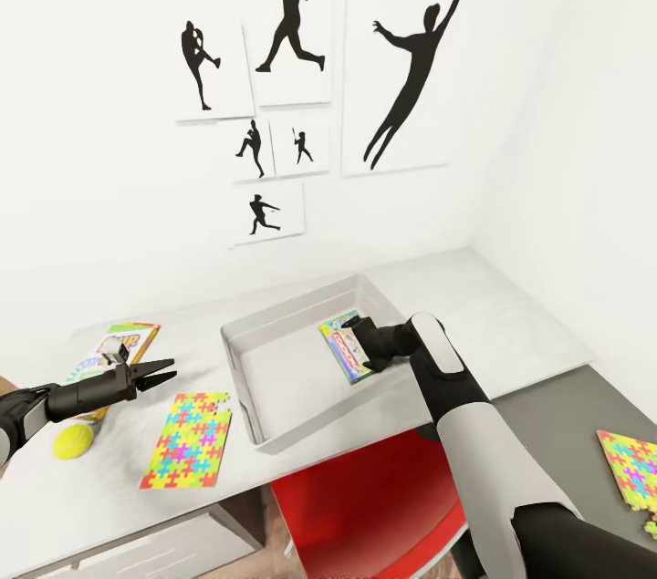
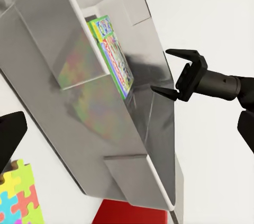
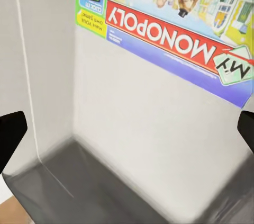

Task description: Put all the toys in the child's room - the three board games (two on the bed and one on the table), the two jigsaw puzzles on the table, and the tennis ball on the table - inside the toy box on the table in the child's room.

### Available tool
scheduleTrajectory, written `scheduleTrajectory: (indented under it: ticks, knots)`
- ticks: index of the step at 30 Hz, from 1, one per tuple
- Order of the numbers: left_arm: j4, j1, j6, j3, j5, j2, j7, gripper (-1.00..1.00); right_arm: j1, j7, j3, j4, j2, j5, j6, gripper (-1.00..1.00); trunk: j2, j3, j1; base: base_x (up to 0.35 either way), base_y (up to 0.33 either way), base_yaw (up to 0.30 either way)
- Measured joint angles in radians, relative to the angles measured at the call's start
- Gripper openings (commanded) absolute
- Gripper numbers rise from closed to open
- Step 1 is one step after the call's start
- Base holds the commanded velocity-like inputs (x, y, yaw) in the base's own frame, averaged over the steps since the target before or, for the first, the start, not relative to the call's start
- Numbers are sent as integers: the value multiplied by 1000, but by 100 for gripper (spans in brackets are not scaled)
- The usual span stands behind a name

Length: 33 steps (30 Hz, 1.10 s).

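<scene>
- Left claw hangs over the tabletop at about 9 o'clock from the toy box; prongs parted, nothing between them. Looks parked, ready for the toys beside it.
- Tennis ball: small fuzzy yellow-green sphere, near the front edge, at 7 o'clock from the left claw. Round, so it may roll when nudged.
- Board game with a green, yellow and red cover: flat printed box lying behind the left arm, partly hidden by it; lettering too small to read.
- Jigsaw puzzle: thin flat square of interlocking yellow, pink, green and blue pieces, flat on the tabletop just left of the toy box. Thin edge, likely hard to pinch.
- Toy box: shallow light-grey bin, flared smooth walls, thick rim, mid tabletop. Its near edge seems to overhang a red chair seat.
- My Monopoly board game: glossy flat box with a red banner, already inside the toy box, against its right wall.
- Right claw sits over the box's right rim at 3 o'clock from that game, prongs spread and empty: released, by the look of it just after a drop-off.
- Second jigsaw puzzle: same multicoloured square, far right at 4 o'clock from the toy box, on a darker grey surface, a few pieces loose at its corner.
</scene>
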Motion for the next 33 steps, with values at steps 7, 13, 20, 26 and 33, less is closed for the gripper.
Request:
scheduleTrajectory:
  ticks: [7, 13, 20, 26, 33]
  knots:
    - [0, 1, 0, 0, 0, 0, 0, 100, 1, 7, 1, -16, 0, 0, 9, 100, 0, 0, 0, -4, -2, 0]
    - [0, 0, 0, 0, 0, 0, 0, 100, 2, 23, 43, -120, 0, 0, 22, 100, 0, 0, 0, 0, 0, 0]
    - [0, 1, 0, 0, 0, 2, 0, 100, 10, 34, 144, -242, 0, 1, 30, 100, 0, 0, 0, 0, 0, 0]
    - [0, 1, 0, 0, 0, 3, 0, 100, 19, 35, 189, -315, 0, 3, 68, 100, 0, 0, 0, 0, 0, 0]
    - [0, 0, 0, 0, 0, 3, 0, 100, 24, 34, 200, -447, 0, 12, 160, 100, 0, 0, 0, 0, 0, 0]
